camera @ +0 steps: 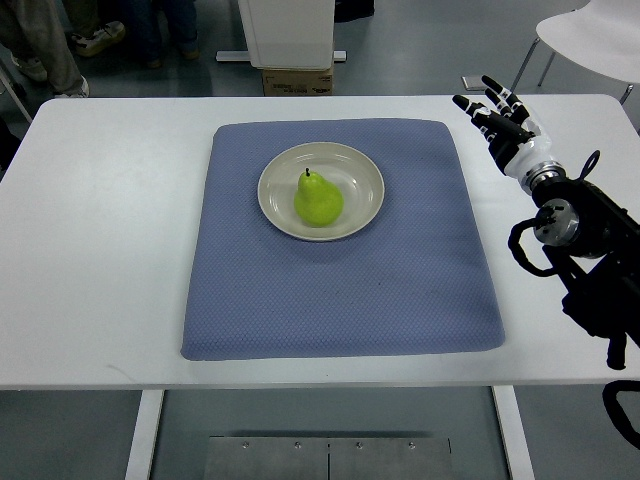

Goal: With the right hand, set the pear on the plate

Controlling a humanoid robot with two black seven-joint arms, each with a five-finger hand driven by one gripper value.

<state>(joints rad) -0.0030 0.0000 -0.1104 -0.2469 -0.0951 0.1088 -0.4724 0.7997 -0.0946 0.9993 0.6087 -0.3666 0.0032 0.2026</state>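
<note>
The pear (318,200) lies in the plate (368,172). Right of the plate, the right robot hand (497,117) hovers, fingers spread, holding nothing.

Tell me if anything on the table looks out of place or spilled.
Nothing stands out. The pear lies in the plate, toward the back of the blue mat, and the right robot hand is open off to the side.

Surface (100,250): smooth, white, slightly glossy. Mat (340,300): blue, matt, finely textured cloth. Plate (365,165): cream, glazed. Pear (318,201): smooth, shiny skin.
</note>
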